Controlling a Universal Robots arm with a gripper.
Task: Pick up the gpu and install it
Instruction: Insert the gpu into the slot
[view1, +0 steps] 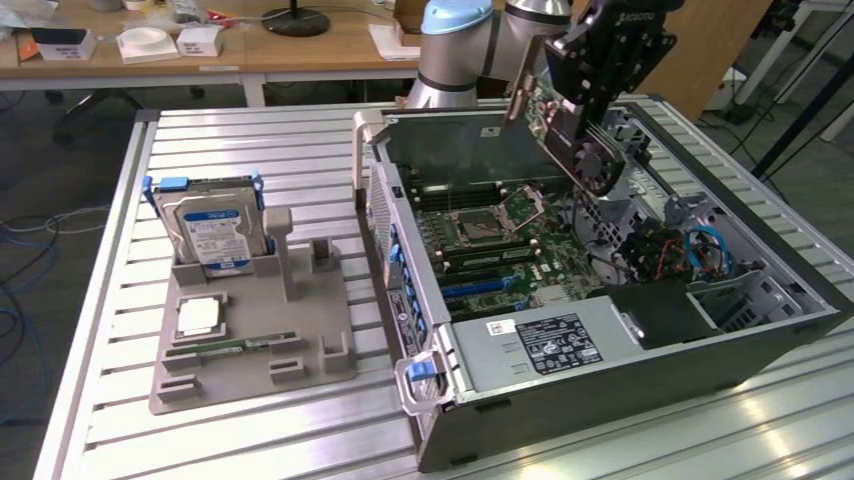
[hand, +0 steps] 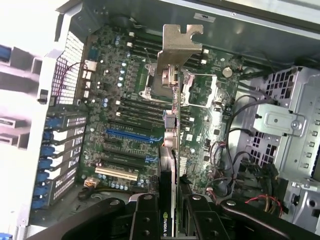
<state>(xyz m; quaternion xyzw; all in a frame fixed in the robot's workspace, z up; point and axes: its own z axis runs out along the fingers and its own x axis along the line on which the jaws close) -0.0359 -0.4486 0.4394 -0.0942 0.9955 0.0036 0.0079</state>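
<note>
My gripper (view1: 583, 105) hangs over the open computer case (view1: 641, 370), shut on the gpu (view1: 567, 135). The gpu is a thin black card held tilted above the motherboard (view1: 514, 240), clear of it. In the wrist view the gpu (hand: 172, 125) is seen edge-on, running away from my gripper (hand: 170, 205), with its pale metal bracket (hand: 177, 42) at the far end. Black fingers (hand: 145, 220) clamp the card from both sides. The card lies over the processor socket (hand: 152, 82), and the blue expansion slot (hand: 127, 135) sits off to one side of it.
On the slatted metal table (view1: 200, 140), at the exterior view's left, a grey fixture (view1: 254, 345) holds a blue-labelled hard drive (view1: 211, 230), a processor chip (view1: 198, 315) and a green memory stick (view1: 247, 345). Inside the case are a power supply (view1: 547, 345), cables (view1: 701, 250) and a drive cage (hand: 285, 130).
</note>
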